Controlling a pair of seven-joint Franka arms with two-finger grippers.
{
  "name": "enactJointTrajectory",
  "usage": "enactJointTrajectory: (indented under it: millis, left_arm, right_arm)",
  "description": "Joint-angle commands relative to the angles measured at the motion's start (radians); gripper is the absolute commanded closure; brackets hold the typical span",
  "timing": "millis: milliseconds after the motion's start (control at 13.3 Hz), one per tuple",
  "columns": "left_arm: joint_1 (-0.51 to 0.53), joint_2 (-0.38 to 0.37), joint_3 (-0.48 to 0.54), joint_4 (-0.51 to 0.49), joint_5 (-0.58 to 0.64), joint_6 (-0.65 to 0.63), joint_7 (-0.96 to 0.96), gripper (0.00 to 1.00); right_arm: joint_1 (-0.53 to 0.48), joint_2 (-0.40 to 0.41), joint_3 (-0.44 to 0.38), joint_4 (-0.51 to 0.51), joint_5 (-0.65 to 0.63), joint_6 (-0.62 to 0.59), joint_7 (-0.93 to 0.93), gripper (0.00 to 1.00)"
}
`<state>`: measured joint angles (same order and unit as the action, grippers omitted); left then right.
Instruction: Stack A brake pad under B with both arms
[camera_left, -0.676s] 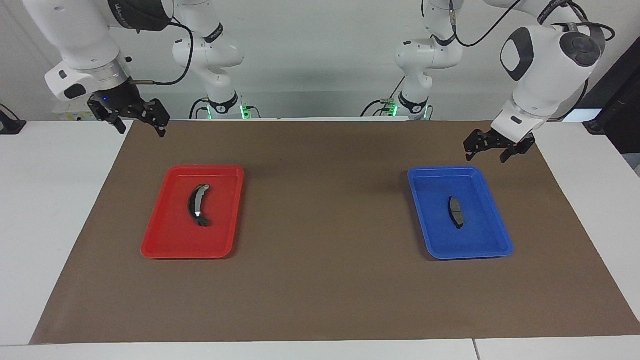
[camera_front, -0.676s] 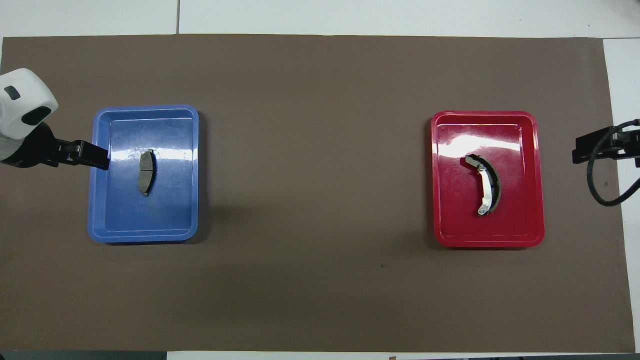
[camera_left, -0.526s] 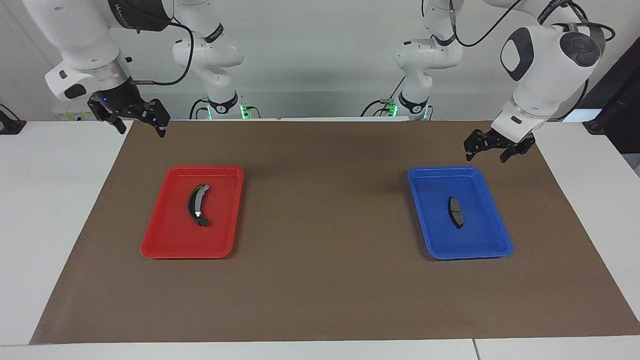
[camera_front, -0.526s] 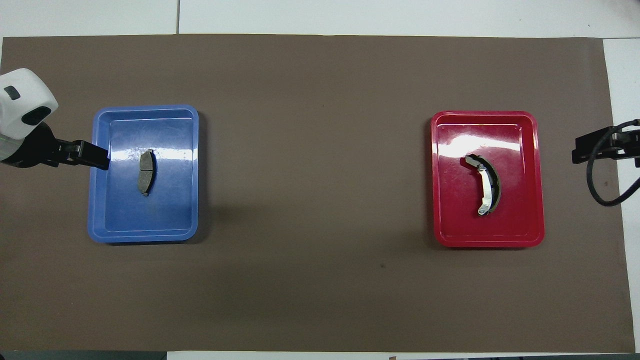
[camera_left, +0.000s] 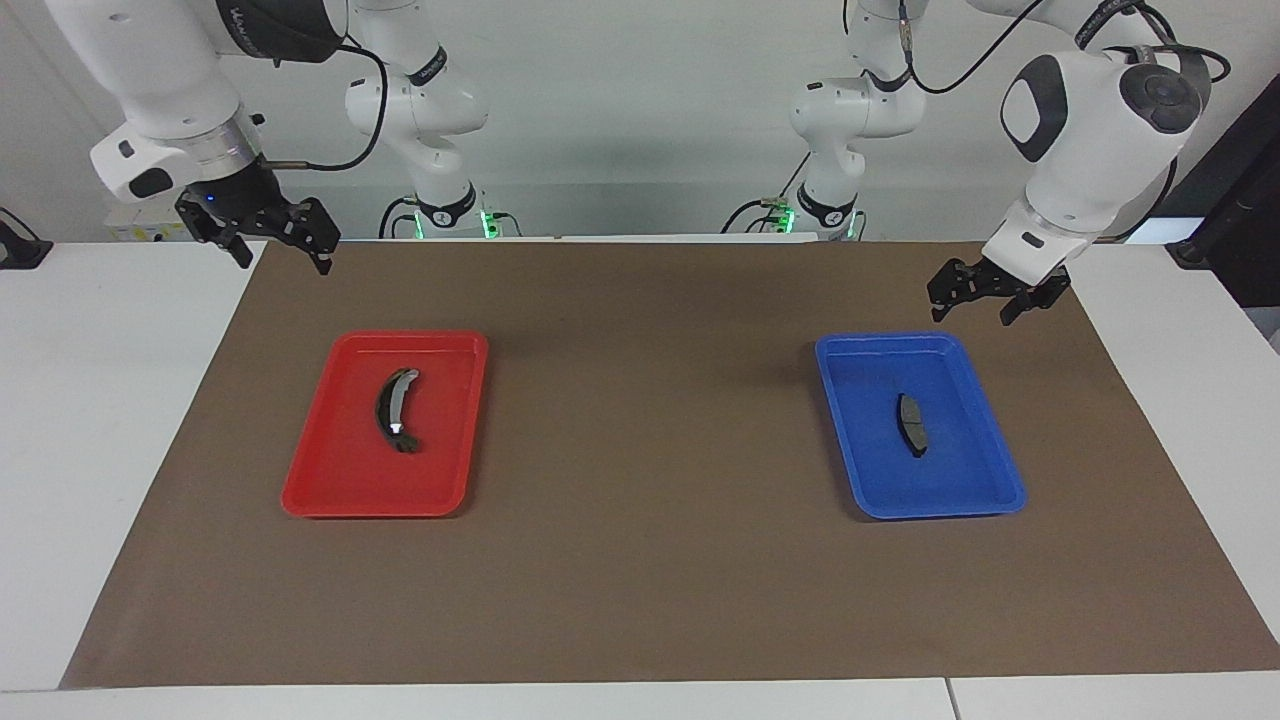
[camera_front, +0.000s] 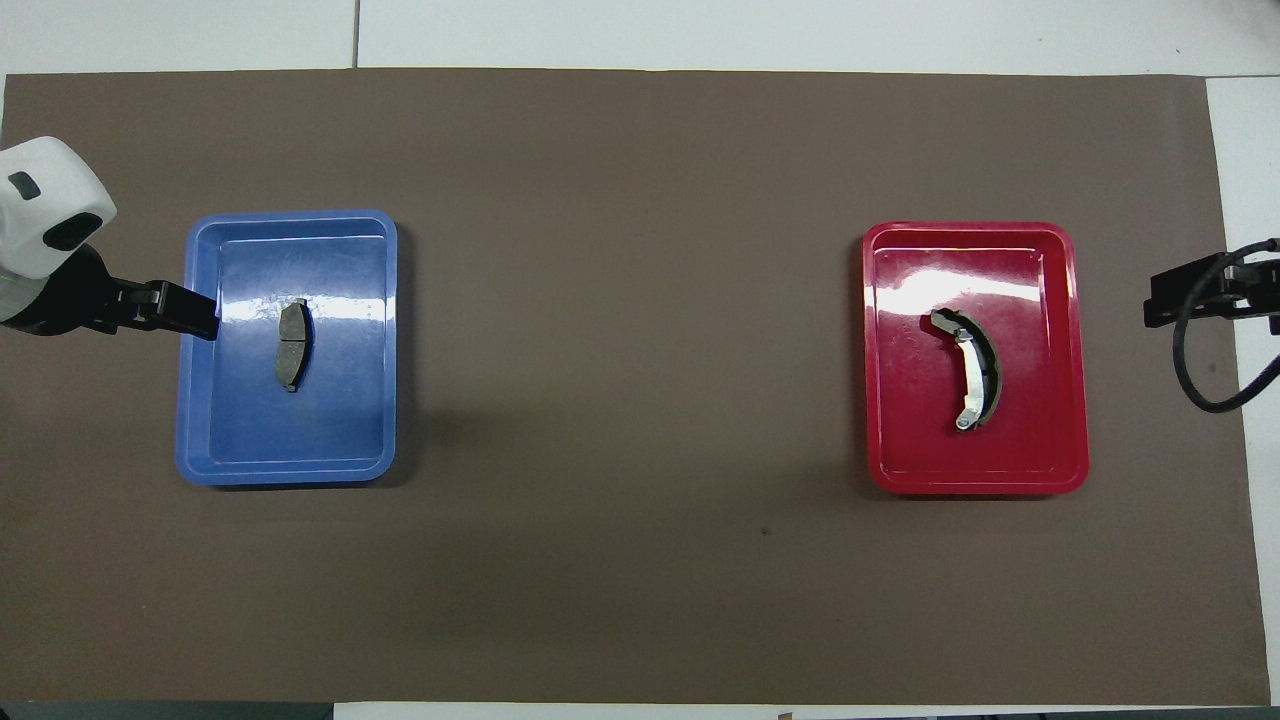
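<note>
The small dark brake pad (camera_left: 910, 424) lies flat in the blue tray (camera_left: 885, 340) toward the left arm's end of the table; it also shows in the overhead view (camera_front: 291, 344). The longer brake shoe with the silver strip (camera_left: 394, 410) lies in the red tray (camera_left: 410, 337) toward the right arm's end, also in the overhead view (camera_front: 972, 368). My left gripper (camera_left: 975, 305) is open and empty, raised over the mat by the blue tray's rim (camera_front: 290, 215). My right gripper (camera_left: 283, 255) is open and empty, raised over the mat's edge, apart from the red tray (camera_front: 965, 228).
A brown mat (camera_left: 640, 450) covers most of the white table, and both trays sit on it. Bare mat lies between the two trays. A black cable (camera_front: 1195, 370) hangs by the right gripper.
</note>
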<state>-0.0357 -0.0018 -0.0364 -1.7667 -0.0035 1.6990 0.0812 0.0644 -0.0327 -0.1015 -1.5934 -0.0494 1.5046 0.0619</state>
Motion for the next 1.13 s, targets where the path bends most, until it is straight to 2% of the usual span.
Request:
enactJointTrajectory:
  millis: [0,451,601,676,751,1052]
  left_arm:
    - [0.0,-0.009,0.003,-0.007,-0.001,0.013,0.005,0.01]
    - [0.007,-0.009,0.001,-0.008,-0.001,0.024,0.011,0.01]
    - [0.004,-0.018,0.003,-0.071,-0.001,0.155,0.009,0.02]
    - [0.007,-0.008,0.001,-0.086,-0.001,0.174,0.009,0.03]
    - [0.007,0.009,0.003,-0.1,-0.001,0.195,0.008,0.03]
    - [0.008,0.092,0.003,-0.218,-0.001,0.417,0.009,0.04]
  right_arm:
    - [0.002,-0.012,-0.003,-0.016,-0.004,0.013,-0.01,0.0]
    - [-0.001,-0.012,-0.004,-0.016,-0.003,0.013,-0.01,0.0]
    - [-0.001,-0.012,-0.003,-0.016,-0.003,0.013,-0.01,0.0]
    - [-0.003,-0.012,-0.003,-0.016,-0.003,0.013,-0.011,0.0]
    - [-0.003,-0.012,-0.003,-0.016,-0.003,0.013,-0.011,0.0]
    - [-0.003,-0.012,-0.003,-0.016,-0.001,0.013,-0.011,0.0]
